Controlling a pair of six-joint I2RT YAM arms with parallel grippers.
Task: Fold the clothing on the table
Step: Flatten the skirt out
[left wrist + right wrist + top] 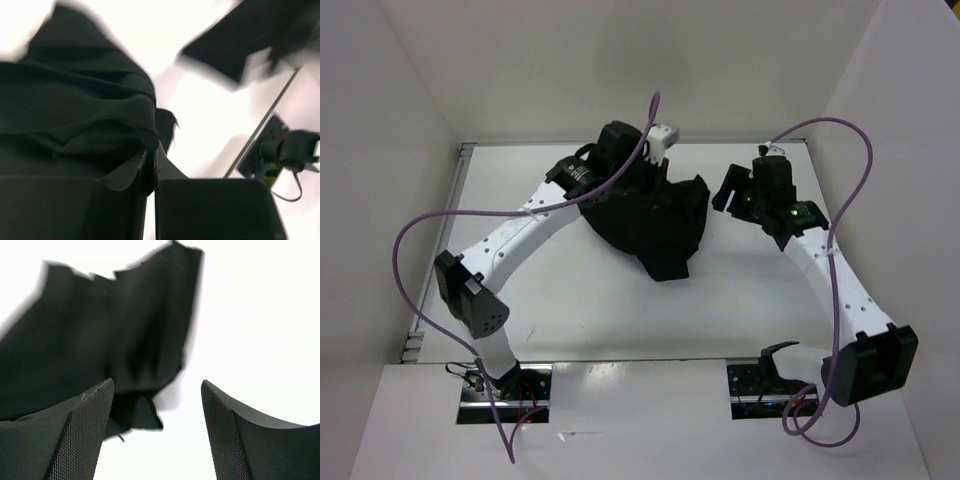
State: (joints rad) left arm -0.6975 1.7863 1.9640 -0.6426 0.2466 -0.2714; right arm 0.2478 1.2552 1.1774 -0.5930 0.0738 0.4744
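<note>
The clothing (655,225), a wrinkly black garment, hangs from my left gripper above the middle of the white table (580,310). My left gripper (625,150) is at its far edge, shut on a fold of the clothing (85,115), which drapes up and left from the pinched jaws; the left gripper (151,150) shows almost no gap. My right gripper (735,190) hovers just right of the garment, open, with nothing between its mesh-faced fingers (90,425). In the right wrist view the clothing (110,340) lies ahead and to the left, a corner poking past the left finger.
White walls enclose the table on three sides. A metal edge strip (640,362) runs along the near side by both arm bases. Purple cables (420,240) loop off each arm. The right arm (295,150) appears at the far right of the left wrist view.
</note>
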